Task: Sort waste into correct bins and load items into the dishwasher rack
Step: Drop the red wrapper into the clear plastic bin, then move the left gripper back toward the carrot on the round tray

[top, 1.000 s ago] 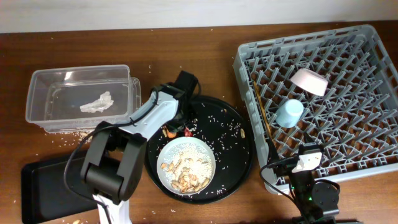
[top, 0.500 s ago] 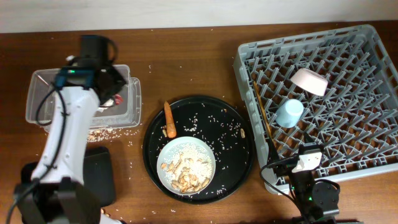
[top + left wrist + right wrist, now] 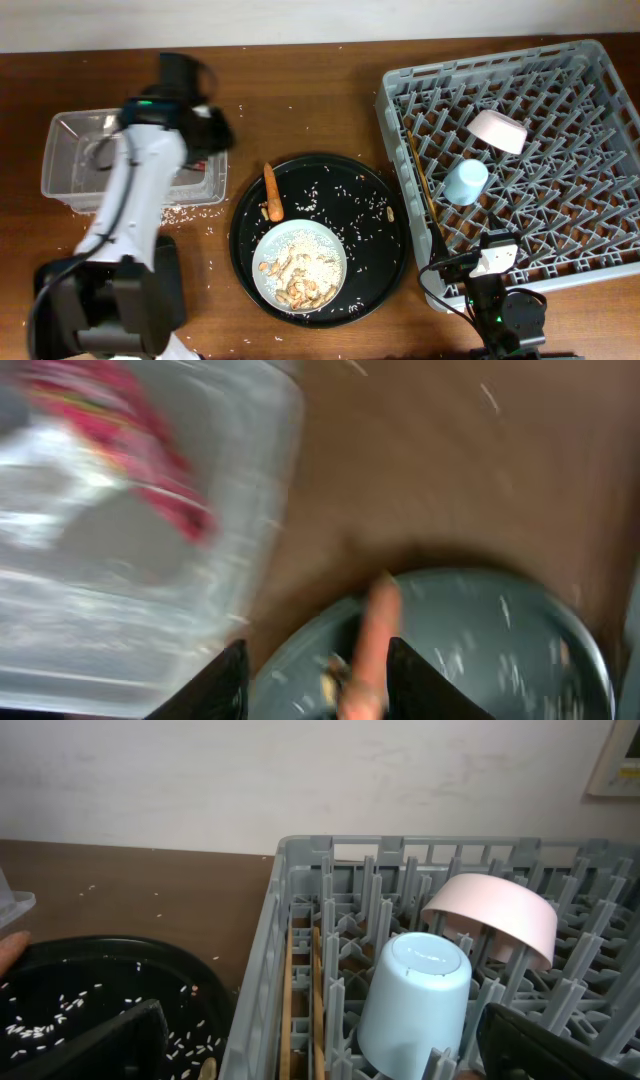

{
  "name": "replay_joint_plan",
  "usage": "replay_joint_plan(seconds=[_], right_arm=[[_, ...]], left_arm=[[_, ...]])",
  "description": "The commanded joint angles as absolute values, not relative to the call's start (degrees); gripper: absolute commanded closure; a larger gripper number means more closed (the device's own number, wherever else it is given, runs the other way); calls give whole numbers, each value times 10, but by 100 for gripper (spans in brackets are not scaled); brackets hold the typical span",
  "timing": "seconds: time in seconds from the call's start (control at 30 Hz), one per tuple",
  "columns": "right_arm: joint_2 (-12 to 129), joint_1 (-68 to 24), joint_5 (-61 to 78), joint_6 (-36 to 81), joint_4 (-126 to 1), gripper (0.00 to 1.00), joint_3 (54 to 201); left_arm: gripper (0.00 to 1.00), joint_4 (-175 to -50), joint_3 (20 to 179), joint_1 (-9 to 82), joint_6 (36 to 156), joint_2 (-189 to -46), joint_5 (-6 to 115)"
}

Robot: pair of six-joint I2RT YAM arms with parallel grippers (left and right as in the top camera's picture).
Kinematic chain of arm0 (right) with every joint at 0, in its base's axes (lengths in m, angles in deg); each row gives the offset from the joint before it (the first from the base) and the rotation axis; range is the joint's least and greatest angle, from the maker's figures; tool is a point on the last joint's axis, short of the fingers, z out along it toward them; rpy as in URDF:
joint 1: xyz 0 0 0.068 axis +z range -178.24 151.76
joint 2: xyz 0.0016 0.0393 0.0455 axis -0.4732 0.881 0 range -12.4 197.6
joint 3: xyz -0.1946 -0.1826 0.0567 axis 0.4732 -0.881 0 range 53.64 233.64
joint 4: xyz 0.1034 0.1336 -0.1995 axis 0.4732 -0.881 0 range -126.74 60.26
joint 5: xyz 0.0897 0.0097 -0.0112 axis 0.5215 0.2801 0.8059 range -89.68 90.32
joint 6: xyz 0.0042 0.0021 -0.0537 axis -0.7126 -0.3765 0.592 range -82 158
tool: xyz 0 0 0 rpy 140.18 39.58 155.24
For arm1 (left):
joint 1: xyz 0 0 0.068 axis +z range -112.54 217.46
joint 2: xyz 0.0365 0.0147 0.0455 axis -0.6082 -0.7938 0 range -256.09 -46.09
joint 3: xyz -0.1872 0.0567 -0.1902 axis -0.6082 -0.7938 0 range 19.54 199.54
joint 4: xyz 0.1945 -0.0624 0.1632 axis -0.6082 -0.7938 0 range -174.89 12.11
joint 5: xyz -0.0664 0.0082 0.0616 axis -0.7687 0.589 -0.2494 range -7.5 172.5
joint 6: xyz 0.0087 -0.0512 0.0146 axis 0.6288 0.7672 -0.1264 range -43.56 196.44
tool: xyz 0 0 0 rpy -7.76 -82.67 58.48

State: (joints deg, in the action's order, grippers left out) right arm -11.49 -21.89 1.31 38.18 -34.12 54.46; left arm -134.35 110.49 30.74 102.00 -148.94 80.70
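My left gripper (image 3: 212,130) hangs open and empty over the right end of the clear tub (image 3: 68,150). The blurred left wrist view shows my open fingers (image 3: 320,695), the red wrapper (image 3: 150,460) lying in the tub (image 3: 262,530) beside a white blur, and the orange carrot (image 3: 372,645). The carrot (image 3: 270,190) lies on the round black tray (image 3: 385,250) beside the white plate (image 3: 328,248) of peanuts and rice. The grey rack (image 3: 590,230) holds the pink bowl (image 3: 498,130), blue cup (image 3: 466,181) and chopsticks (image 3: 420,190). My right gripper (image 3: 320,1065) is open at the rack's near edge.
The flat black tray (image 3: 172,290) lies at the front left, mostly under my left arm. Rice grains (image 3: 185,212) are scattered on the wood beside the tub. In the right wrist view, the cup (image 3: 415,990) and bowl (image 3: 500,920) sit upturned in the rack.
My left arm swung from the round tray to the tub, then shifted a little right. The red wrapper left the tray beside the carrot and now lies in the tub. Right arm unmoved.
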Motion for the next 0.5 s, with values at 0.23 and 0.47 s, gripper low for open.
replay_joint_plan(seconds=[0.23, 0.47], right_arm=[[-120, -223, 16, 380, -340, 2, 540], [-120, -223, 16, 380, -340, 2, 540]], left_arm=[[61, -1357, 1066, 186, 973, -1607, 839], [63, -1366, 1066, 173, 918, -1666, 819]])
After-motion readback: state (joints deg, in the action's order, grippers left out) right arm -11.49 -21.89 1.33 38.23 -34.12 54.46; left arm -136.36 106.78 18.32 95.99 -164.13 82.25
